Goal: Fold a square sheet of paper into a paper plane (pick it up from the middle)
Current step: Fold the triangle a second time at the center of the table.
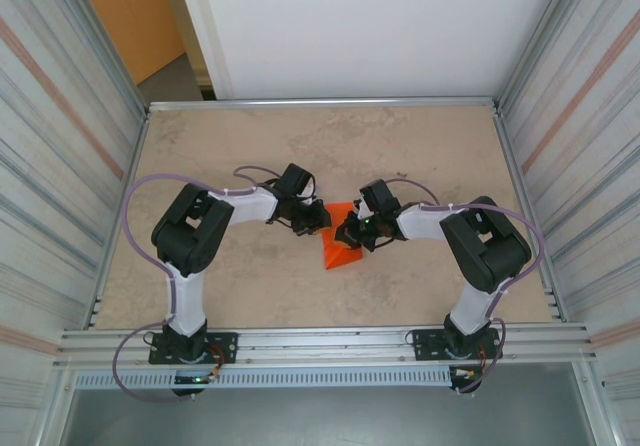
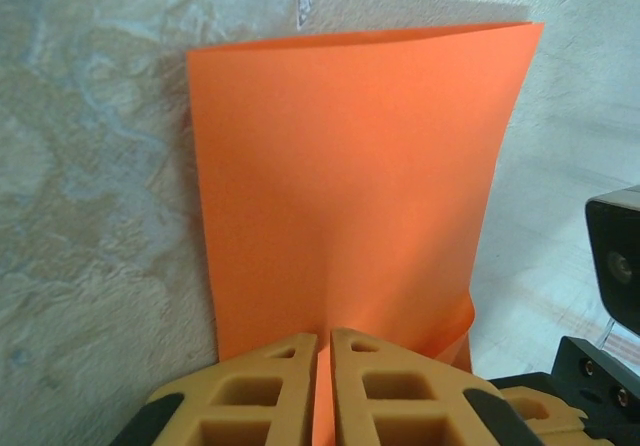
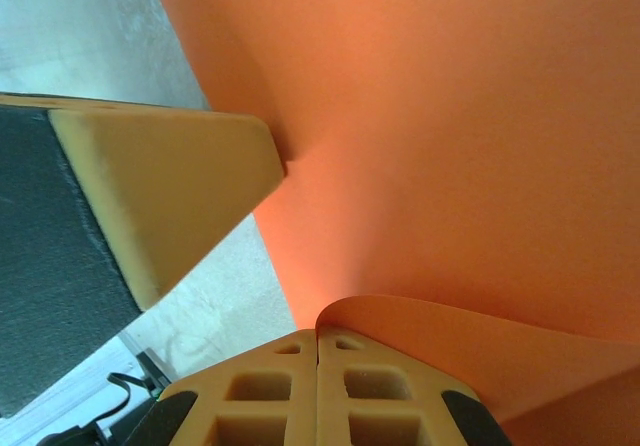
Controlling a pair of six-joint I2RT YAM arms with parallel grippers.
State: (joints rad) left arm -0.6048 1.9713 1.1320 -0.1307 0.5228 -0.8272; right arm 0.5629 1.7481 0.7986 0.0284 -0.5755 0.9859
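- The left gripper [image 2: 323,338] is sitting closest to its own wrist camera, its tan fingers [image 2: 275,371] pressing almost together with only a thin slit between them. An orange strip is showing in that slit, so it is still slightly open over the square sheet of paper [image 2: 350,186].
- The right gripper [image 3: 317,334] is closing fully in its wrist view. A curled flap of the sheet [image 3: 450,146] is coming out right at the seam of its fingertips, so it is gripping the paper.
- The sheet is bright orange and plain. In the left wrist view it is rising ahead of the fingers as a smooth, slightly bowed panel with a straight far edge.
- The top view is showing what the wrist views cannot: the sheet [image 1: 341,249] is lying near the middle of the table [image 1: 400,156], as a narrow pointed shape between the left gripper [image 1: 318,218] and the right gripper [image 1: 350,232].
- The right wrist view is showing a tan finger [image 3: 170,186] of the other gripper touching the sheet with its tip.
- The left wrist view is catching a black camera housing [image 2: 615,256] at its right edge.
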